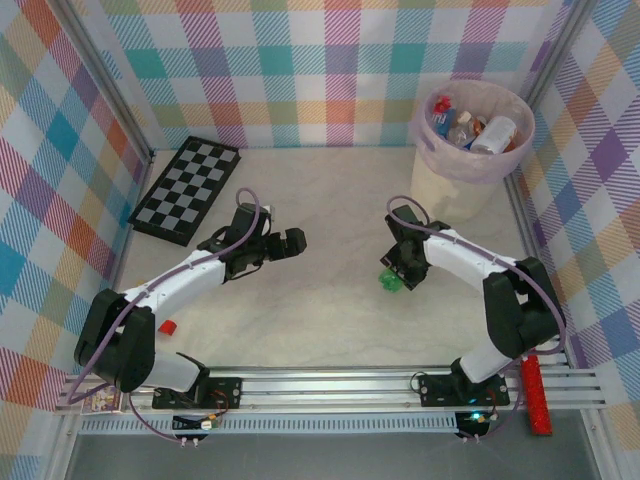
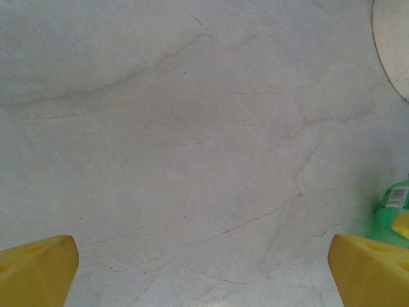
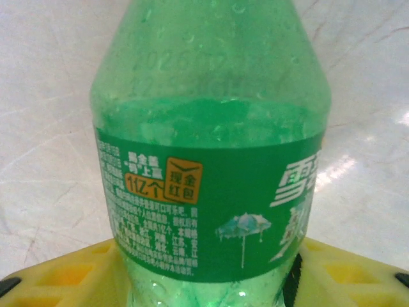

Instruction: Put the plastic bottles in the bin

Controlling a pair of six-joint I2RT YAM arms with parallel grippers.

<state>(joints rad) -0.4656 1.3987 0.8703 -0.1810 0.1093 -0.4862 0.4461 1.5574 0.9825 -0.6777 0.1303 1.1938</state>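
Where the right gripper (image 1: 397, 270) is seen just right of the top view's middle, a green bottle (image 1: 389, 282) is gripped by it. In the right wrist view the labelled body is flanked by yellow fingers (image 3: 57, 276) at the lower corners, both set against its sides. Whether the bottle touches the pale bench (image 1: 330, 330) cannot be told. The left gripper (image 1: 288, 243) is found left of centre, its fingers (image 2: 38, 272) spread wide at the bottom corners of the left wrist view, with nothing between them. The bin (image 1: 440, 185) is placed at the upper right of the top view, several bottles (image 1: 470, 128) lying inside it. A checkerboard (image 1: 187, 188) is laid at the upper left.
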